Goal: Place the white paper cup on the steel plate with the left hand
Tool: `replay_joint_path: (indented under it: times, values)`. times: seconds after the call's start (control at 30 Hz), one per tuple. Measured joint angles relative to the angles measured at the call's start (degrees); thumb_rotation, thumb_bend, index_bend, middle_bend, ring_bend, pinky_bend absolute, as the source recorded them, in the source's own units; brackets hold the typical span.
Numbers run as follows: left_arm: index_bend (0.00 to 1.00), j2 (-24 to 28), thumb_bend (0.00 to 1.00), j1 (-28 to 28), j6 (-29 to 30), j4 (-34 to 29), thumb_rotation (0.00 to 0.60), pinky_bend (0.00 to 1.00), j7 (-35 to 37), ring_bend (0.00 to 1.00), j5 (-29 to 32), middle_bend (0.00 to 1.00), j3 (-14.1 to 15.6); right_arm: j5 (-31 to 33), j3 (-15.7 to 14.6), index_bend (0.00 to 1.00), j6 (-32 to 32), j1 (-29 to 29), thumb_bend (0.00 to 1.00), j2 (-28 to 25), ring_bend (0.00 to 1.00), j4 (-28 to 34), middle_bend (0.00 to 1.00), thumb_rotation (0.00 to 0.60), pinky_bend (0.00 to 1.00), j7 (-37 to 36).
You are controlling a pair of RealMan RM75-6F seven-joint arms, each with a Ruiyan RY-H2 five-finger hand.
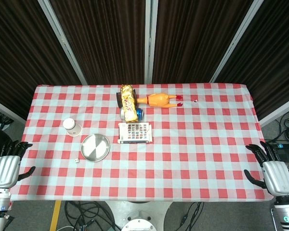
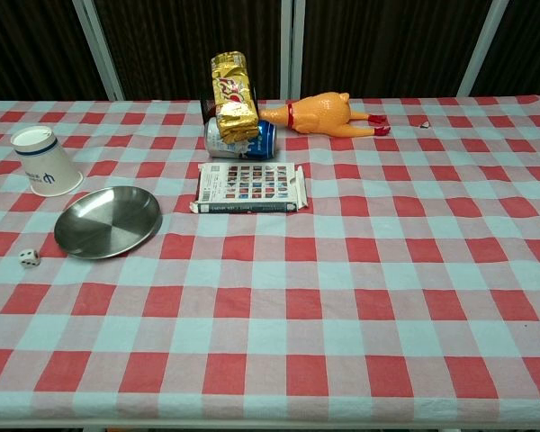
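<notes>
The white paper cup [image 1: 72, 127] [image 2: 45, 161] stands upside down on the checked cloth at the table's left, tilted a little. Just to its right and nearer me lies the round steel plate [image 1: 95, 147] [image 2: 107, 221], with nothing on it. My left hand [image 1: 6, 167] hangs off the table's left front corner, fingers apart and holding nothing, well away from the cup. My right hand [image 1: 272, 172] sits off the right front corner, also with fingers spread and nothing in it. Neither hand shows in the chest view.
A small white die [image 1: 76, 160] [image 2: 30, 257] lies beside the plate. A flat printed box [image 1: 135, 133] [image 2: 249, 188], a blue can [image 2: 239, 139], a gold snack bag [image 1: 129, 102] [image 2: 233, 91] and a rubber chicken [image 1: 160, 100] [image 2: 317, 112] occupy the middle back.
</notes>
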State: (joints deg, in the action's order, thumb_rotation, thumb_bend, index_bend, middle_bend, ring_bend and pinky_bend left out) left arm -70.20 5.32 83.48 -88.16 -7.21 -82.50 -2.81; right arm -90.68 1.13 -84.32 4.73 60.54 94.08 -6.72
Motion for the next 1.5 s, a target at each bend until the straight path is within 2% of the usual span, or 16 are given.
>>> replay_joint_path:
  times: [0.37,0.63,0.67,0.8,1.03,1.17,1.5]
  values:
    - [0.24,0.7,0.20,0.3,-0.5,-1.0,0.600,0.06,-0.2,0.11,-0.3,0.18,0.1,-0.3,-0.2,0.18,-0.9,-0.5,0.22,0.1,0.00,-0.8,0.16,0.600,0.02,-1.2]
    - [0.25,1.9,0.20,3.8,-6.4,-3.1,0.600,0.09,1.9,0.13,-1.0,0.23,0.2,-0.4,0.0,0.18,-0.9,-0.2,0.22,0.2,0.00,-1.8,0.16,0.600,0.02,-2.0]
    - [0.26,1.9,0.20,4.5,-7.5,-3.1,0.600,0.14,2.3,0.17,-1.1,0.25,0.1,-0.3,0.1,0.18,-0.7,-0.2,0.22,0.2,0.00,-1.9,0.16,0.600,0.02,-2.0]
    - [0.38,0.7,0.19,7.9,-12.9,-3.3,0.600,0.40,2.4,0.41,0.1,0.45,-0.6,0.2,0.2,0.18,-0.2,0.1,0.22,0.1,0.00,-1.9,0.16,0.600,0.02,-1.9]
    - [0.39,-3.8,0.19,13.5,-21.5,-2.4,0.600,0.75,1.3,0.67,3.8,0.65,-1.9,1.0,0.6,0.18,0.8,0.6,0.22,-0.1,0.00,-1.5,0.16,0.600,0.02,-1.3]
    - [0.40,-7.3,0.19,16.2,-25.7,-0.5,0.600,0.82,1.1,0.74,7.0,0.70,-2.5,1.1,0.6,0.18,1.0,0.7,0.22,-0.1,0.00,-1.6,0.16,0.600,0.02,-1.3]
    - [0.44,-14.3,0.21,18.7,-29.7,4.7,0.600,0.85,-1.2,0.80,15.0,0.75,-2.8,1.4,0.6,0.18,1.0,0.6,0.22,-0.1,0.00,-2.0,0.16,0.600,0.02,-1.7]
